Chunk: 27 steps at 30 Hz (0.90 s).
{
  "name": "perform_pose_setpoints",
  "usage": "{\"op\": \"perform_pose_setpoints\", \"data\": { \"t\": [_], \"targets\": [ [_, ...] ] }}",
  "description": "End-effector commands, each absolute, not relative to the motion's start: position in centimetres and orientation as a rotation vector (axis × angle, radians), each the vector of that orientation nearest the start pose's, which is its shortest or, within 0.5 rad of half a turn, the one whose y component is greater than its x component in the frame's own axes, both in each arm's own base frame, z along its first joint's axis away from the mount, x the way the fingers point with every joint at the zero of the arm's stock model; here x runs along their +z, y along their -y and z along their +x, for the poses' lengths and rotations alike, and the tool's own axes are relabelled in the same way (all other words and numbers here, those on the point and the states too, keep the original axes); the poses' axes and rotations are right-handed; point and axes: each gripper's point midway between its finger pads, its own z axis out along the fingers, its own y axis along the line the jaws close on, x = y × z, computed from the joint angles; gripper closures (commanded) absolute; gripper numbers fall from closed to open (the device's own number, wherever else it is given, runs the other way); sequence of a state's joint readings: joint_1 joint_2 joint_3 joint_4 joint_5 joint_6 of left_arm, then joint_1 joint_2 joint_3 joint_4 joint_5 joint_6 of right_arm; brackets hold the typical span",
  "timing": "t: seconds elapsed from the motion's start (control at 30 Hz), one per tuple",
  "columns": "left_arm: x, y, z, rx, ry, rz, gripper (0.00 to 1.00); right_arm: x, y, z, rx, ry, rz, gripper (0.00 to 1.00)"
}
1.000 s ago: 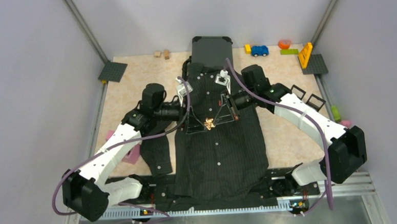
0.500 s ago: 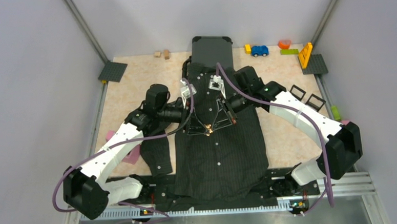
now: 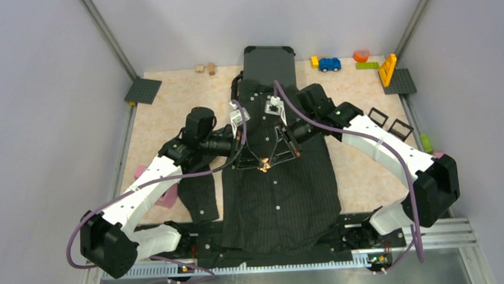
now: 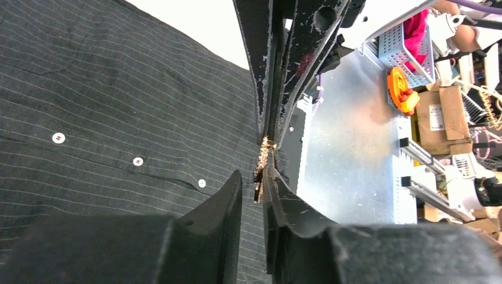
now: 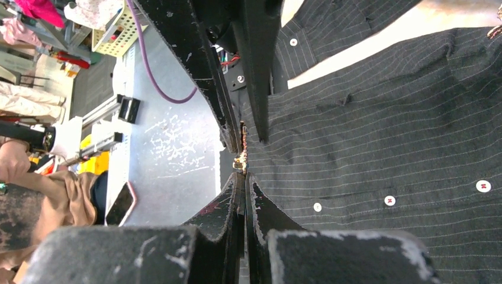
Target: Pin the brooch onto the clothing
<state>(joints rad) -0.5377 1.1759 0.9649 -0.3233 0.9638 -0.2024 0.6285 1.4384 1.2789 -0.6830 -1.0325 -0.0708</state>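
Observation:
The clothing (image 3: 278,199) is a black pinstriped shirt with white buttons, lying flat and face up in the middle of the table. A small gold brooch (image 3: 264,168) hangs just over the chest, where both grippers meet tip to tip. My right gripper (image 3: 268,163) is shut on the brooch (image 5: 240,160), which sticks out past its fingertips (image 5: 244,176). From the other side, my left gripper (image 3: 258,164) has the brooch (image 4: 264,148) between its fingertips. In the left wrist view a narrow gap stays open at the left gripper (image 4: 253,174), with the brooch against one finger. Below lies the shirt (image 4: 118,106).
A dark grey suitcase (image 3: 268,60) stands behind the collar. Along the back edge are wooden blocks (image 3: 205,69), a blue toy car (image 3: 329,64), an orange piece (image 3: 362,55) and a yellow piece (image 3: 387,70). Dark baseplates (image 3: 142,91) sit in the back corners. A pink object (image 3: 169,197) lies under the left arm.
The left gripper's jaws have narrowed around the brooch. Both grippers shifted slightly toward the front edge of the table early on, then held still. The right gripper stays shut.

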Motion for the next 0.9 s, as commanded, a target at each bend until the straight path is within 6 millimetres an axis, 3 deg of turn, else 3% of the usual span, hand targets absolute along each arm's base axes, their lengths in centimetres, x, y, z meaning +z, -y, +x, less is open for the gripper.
{"op": "perform_pose_setpoints", "data": {
  "t": [0.0,0.07,0.3,0.43,0.5,0.6,0.73,0.87],
  "targets": [
    [26.0,28.0,17.6,-1.441,-1.876,1.001,0.86,25.8,-31.3,16.7,1.498,-1.920,-1.315,1.00],
    [26.1,28.0,17.4,-1.448,-1.871,1.006,1.00,25.9,-31.4,16.8,1.498,-1.917,-1.309,1.00],
    [26.5,27.7,17.9,-1.391,-1.853,0.981,1.00,27.7,-31.8,18.7,1.400,-1.922,-1.140,0.98],
    [27.6,27.2,19.6,-1.294,-1.825,0.870,1.00,29.7,-31.6,19.9,1.333,-1.836,-0.986,0.59],
    [28.6,26.9,20.4,-1.287,-1.793,0.799,1.00,31.2,-31.1,20.2,1.311,-1.768,-0.902,0.50],
    [30.4,26.2,21.4,-1.277,-1.728,0.699,1.00,33.4,-30.4,20.8,1.316,-1.667,-0.746,0.42],
    [32.0,24.8,22.2,-1.293,-1.661,0.591,1.00,35.5,-29.5,20.9,1.366,-1.502,-0.572,0.40],
    [32.1,24.3,22.2,-1.309,-1.647,0.566,1.00,36.0,-29.1,20.8,1.448,-1.403,-0.449,0.39]
  ]
}}
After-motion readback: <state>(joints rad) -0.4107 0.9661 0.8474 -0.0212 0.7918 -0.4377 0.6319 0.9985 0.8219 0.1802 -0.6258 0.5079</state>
